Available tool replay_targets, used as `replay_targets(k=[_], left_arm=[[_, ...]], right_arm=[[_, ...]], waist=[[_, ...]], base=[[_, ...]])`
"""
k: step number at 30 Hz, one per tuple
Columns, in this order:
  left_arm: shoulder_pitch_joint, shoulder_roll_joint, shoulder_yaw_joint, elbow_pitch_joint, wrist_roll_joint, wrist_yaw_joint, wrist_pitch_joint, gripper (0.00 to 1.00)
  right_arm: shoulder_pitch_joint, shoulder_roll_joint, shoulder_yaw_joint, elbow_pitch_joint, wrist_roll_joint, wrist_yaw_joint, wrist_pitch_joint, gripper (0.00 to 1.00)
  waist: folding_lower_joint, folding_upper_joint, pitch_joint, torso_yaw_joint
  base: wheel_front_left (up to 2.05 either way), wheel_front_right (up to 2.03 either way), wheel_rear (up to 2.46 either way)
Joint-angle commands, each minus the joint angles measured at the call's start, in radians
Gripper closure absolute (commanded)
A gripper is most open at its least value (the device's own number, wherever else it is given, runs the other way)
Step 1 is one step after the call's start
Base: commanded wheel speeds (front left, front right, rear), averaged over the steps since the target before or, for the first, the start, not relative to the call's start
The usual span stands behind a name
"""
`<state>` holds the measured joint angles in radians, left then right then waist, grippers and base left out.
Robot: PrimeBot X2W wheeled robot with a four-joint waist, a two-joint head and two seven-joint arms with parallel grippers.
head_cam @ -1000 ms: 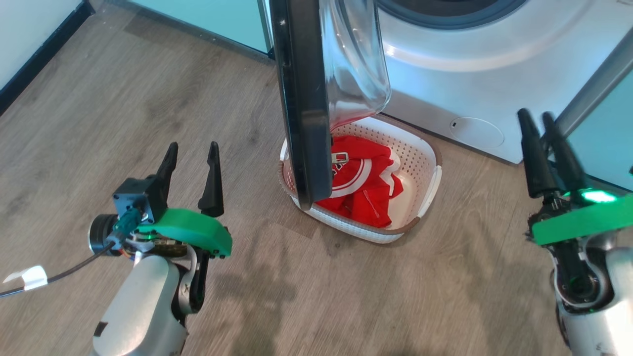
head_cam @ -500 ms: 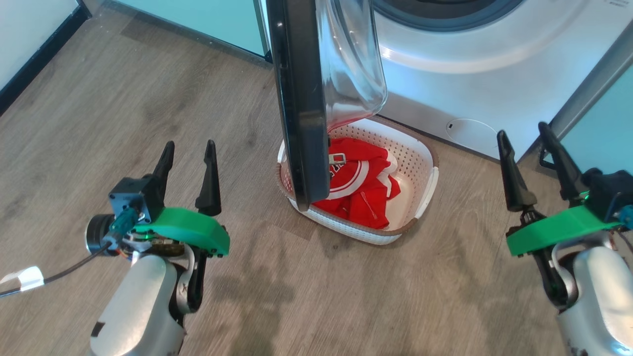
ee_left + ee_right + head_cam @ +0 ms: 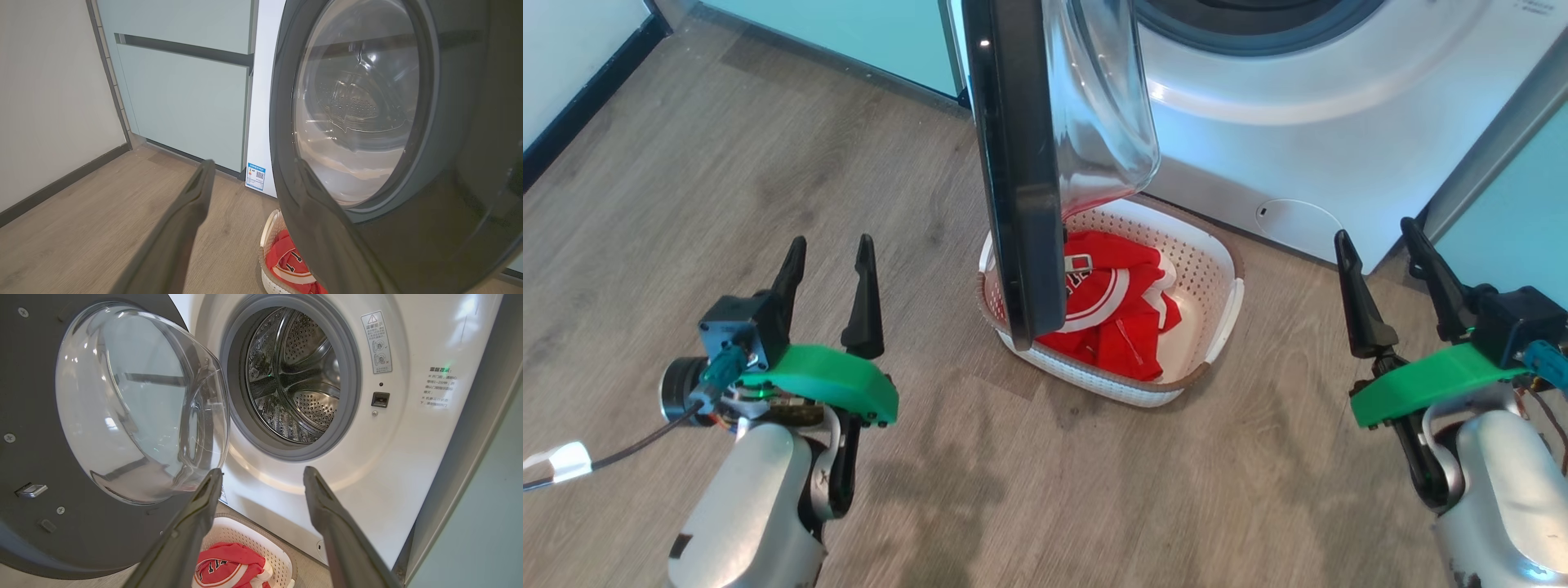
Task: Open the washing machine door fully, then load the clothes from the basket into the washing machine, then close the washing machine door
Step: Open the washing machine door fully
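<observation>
since a second ago my right gripper (image 3: 1376, 233) has sunk a little and turned, both it and my left gripper (image 3: 831, 242) have jaws wide open and empty, and the washing machine door (image 3: 1013, 163) hangs half open over the basket (image 3: 1225, 302) of clothes (image 3: 1115, 318), so i think i must push it wider next.

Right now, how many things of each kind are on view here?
Grippers: 2, left gripper and right gripper, both open
Washing machine: 1
Washing machine door: 1
Basket: 1
Heap of red clothes: 1
Total: 6
</observation>
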<state>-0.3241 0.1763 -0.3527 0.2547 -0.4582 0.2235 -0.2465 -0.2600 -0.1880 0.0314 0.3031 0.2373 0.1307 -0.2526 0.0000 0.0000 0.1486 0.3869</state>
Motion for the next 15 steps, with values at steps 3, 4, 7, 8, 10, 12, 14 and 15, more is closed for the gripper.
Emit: replay_targets(k=[3, 4, 7, 8, 10, 12, 14, 15], left_arm=[[-0.022, 0.033, 0.035, -0.033, -0.005, 0.007, 0.001, 0.00], [-0.022, 0.033, 0.034, -0.034, -0.006, 0.007, 0.001, 0.00], [-0.023, 0.035, 0.034, -0.035, -0.007, 0.009, 0.001, 0.00], [-0.024, 0.035, 0.034, -0.035, -0.008, 0.009, 0.001, 0.00], [-0.024, 0.035, 0.035, -0.035, -0.009, 0.013, 0.001, 0.00], [-0.024, 0.033, 0.041, -0.037, -0.010, 0.020, -0.001, 0.59], [-0.024, 0.033, 0.039, -0.037, -0.011, 0.018, -0.002, 1.00], [-0.024, 0.033, 0.037, -0.036, -0.011, 0.017, -0.002, 1.00]], right_arm=[[-0.037, 0.005, 0.013, -0.026, -0.006, 0.000, -0.009, 0.00], [-0.038, 0.006, 0.012, -0.026, -0.005, 0.000, -0.009, 0.00], [-0.039, 0.005, 0.013, -0.024, -0.005, 0.000, -0.009, 0.00], [-0.040, 0.005, 0.013, -0.023, -0.004, 0.000, -0.009, 0.00], [-0.042, 0.005, 0.013, -0.022, -0.004, 0.000, -0.009, 0.00], [-0.043, 0.005, 0.013, -0.023, -0.004, 0.000, -0.009, 0.00], [-0.044, 0.007, 0.014, -0.024, -0.005, 0.000, -0.009, 0.00], [-0.044, 0.007, 0.015, -0.024, -0.005, 0.000, -0.009, 0.00]], waist=[[0.0000, 0.0000, 0.000, -0.002], [0.0000, 0.0000, 0.001, -0.003], [0.0000, 0.0000, 0.001, -0.005], [0.0000, 0.0000, 0.002, -0.006], [0.0000, 0.0000, 0.002, -0.006], [0.0000, 0.0000, 0.002, -0.007], [0.0000, 0.0000, 0.002, -0.007], [0.0000, 0.0000, 0.002, -0.007]], base=[[0.00, 0.00, 0.00], [0.00, 0.00, 0.00], [0.00, 0.00, 0.00], [0.00, 0.00, 0.00], [0.00, 0.00, 0.00], [0.00, 0.00, 0.00], [0.00, 0.00, 0.00], [0.00, 0.00, 0.00]])
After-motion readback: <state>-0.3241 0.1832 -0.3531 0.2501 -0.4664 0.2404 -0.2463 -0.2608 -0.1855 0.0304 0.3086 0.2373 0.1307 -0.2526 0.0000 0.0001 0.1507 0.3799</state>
